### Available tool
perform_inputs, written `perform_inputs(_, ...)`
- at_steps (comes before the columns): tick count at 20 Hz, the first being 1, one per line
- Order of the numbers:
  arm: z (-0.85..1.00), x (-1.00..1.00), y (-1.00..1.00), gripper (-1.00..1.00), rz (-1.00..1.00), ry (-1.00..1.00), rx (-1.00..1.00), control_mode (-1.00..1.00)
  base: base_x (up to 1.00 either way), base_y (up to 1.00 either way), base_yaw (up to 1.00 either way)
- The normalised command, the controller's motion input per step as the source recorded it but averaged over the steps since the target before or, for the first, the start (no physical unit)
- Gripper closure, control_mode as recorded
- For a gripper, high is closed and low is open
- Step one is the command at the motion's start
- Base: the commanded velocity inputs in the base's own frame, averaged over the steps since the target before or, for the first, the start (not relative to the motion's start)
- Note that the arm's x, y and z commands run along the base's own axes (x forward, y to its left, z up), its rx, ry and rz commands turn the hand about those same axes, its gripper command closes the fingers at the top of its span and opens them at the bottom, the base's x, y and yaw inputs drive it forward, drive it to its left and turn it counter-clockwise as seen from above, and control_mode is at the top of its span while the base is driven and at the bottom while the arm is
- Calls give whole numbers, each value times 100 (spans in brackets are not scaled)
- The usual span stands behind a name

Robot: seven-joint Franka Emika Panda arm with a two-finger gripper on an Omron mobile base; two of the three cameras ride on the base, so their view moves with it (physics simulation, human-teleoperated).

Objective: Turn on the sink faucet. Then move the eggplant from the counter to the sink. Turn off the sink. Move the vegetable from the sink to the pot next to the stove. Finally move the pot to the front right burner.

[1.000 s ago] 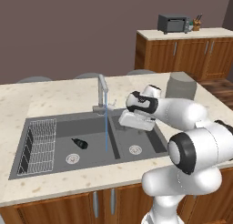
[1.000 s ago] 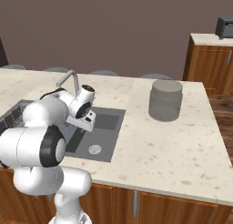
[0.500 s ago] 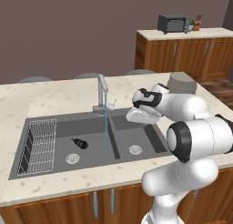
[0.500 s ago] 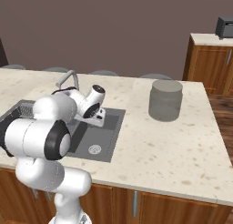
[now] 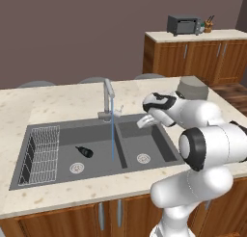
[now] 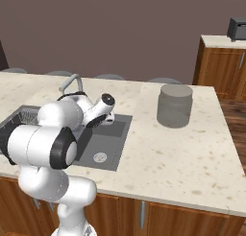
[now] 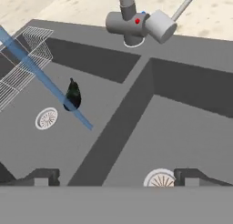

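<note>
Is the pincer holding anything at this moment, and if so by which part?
Nothing. The pincer is open over the sink; the eggplant lies loose in the left basin.

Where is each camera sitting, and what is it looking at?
Left base view: behind the arm on its left, looking down over the sink, running faucet and eggplant; the arm rises at lower right.
Right base view: behind on the right, facing the counter and a grey jar; the arm rises at lower left.
Hand view: on the hand, looking into the sink at the eggplant; the open gripper tips show at the bottom.
Left base and hand views share the eggplant, faucet and water stream.
</note>
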Motion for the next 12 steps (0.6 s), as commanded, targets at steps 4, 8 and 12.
perform_inputs(4,0,49,0,-100,21,-31,0,-100,0,0,0)
perform_inputs(8,0,73,0,-100,24,-25,3,-100,0,0,0)
perform_inputs(12,0,57,-3,-100,21,-22,2,-100,0,0,0)
